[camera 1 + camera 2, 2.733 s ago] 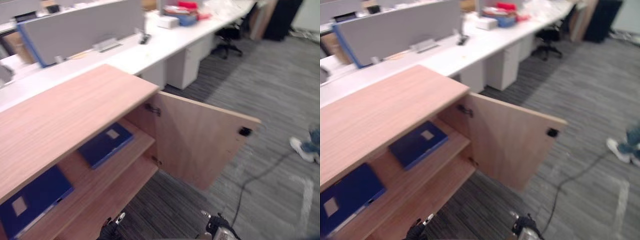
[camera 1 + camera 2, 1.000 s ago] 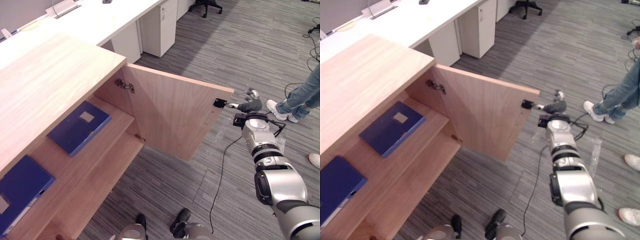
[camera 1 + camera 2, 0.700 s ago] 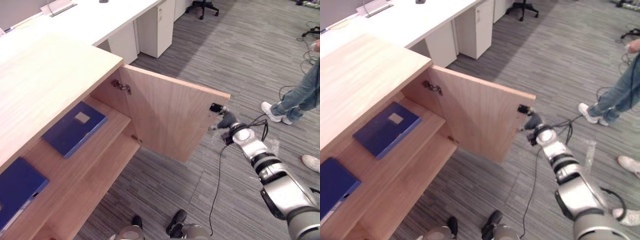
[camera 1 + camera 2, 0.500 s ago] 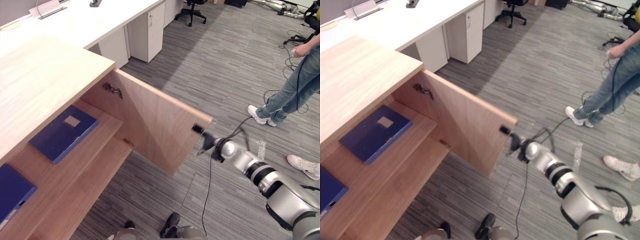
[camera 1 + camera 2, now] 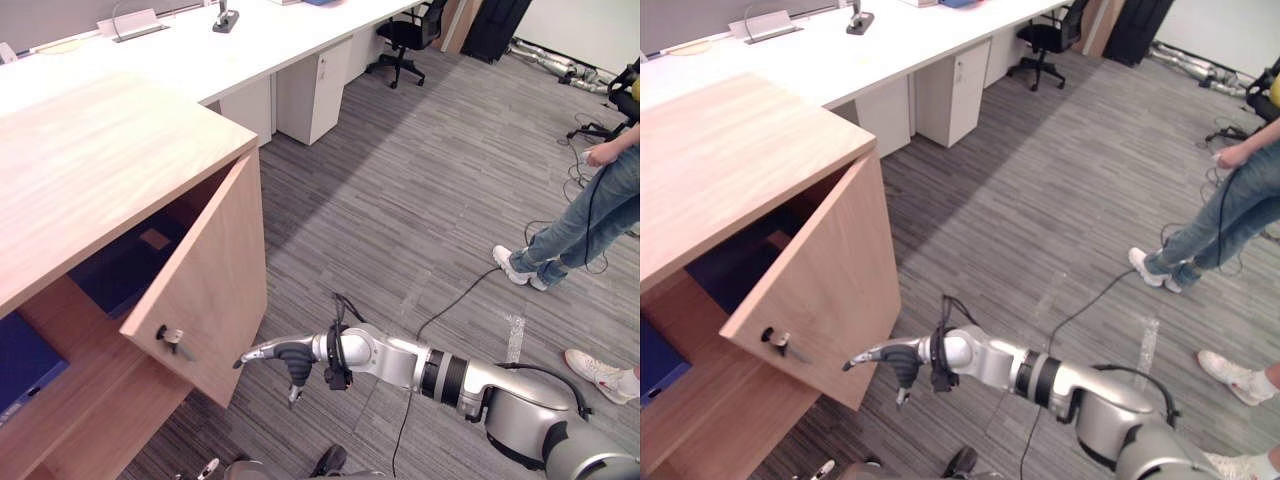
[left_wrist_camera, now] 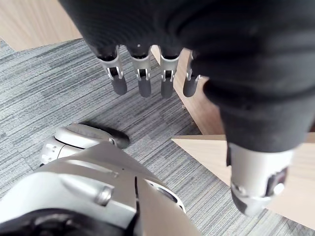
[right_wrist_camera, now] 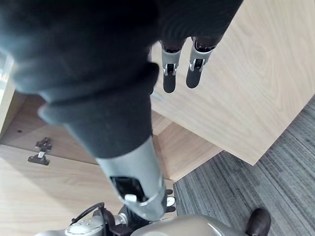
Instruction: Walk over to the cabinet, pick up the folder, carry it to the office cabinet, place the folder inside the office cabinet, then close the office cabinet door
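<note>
Blue folder [image 5: 118, 272] inside cabinet [image 5: 100, 150], behind part-open door [image 5: 205, 290], right hand [image 5: 283, 356] outside door, fingers straight

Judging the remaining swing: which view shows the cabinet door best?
Left eye view: the whole door, ajar, with the right hand near its lower corner. Right eye view is similar; right wrist view gives a close patch of its face; left wrist view, unclear wood.

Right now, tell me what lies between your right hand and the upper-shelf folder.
The partly open cabinet door stands between the right hand and the folder, as the left eye view shows.
</note>
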